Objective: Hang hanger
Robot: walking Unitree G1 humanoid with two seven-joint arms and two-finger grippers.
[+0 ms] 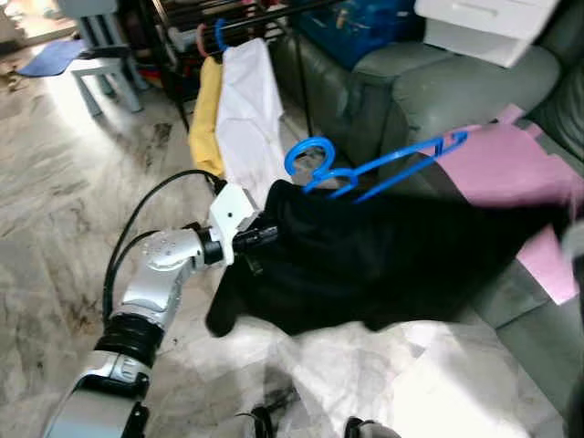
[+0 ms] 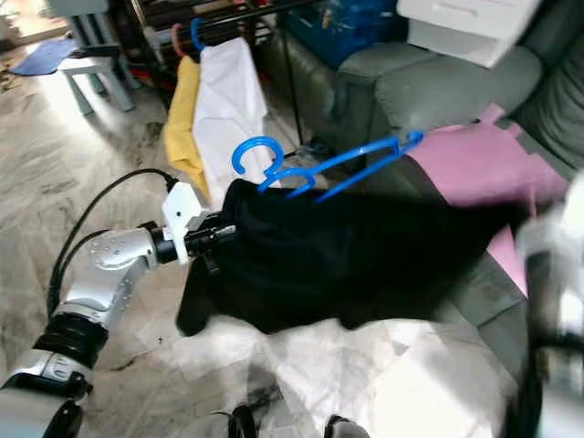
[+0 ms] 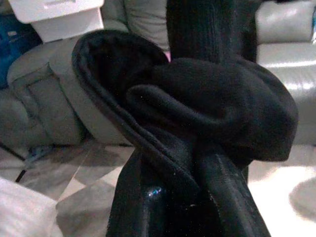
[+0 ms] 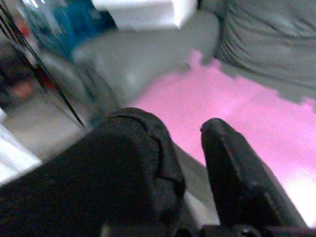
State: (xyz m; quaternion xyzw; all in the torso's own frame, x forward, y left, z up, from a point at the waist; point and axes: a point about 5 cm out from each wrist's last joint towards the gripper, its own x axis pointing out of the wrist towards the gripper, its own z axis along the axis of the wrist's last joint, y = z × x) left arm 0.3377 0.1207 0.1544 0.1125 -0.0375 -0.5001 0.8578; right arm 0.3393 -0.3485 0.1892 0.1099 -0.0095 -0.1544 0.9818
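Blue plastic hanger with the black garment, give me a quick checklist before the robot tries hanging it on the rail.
1. Left gripper holds black fleece garment: ok.
2. Blue plastic hanger threaded in garment: not ok, one arm still outside, its hook free.
3. Hook upright toward dark clothes rail: not ok, tilted.
4. Rail space beside white shirt and yellow garment: cannot tell.
5. Right gripper grip: not ok, open.

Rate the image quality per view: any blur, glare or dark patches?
Left eye view: glare on the floor, black garment featureless, right edge smeared. Right eye view: right arm motion-blurred. Left wrist view: sharp, dark garment folds over the fingers. Right wrist view: soft throughout, pink cloth washed out.
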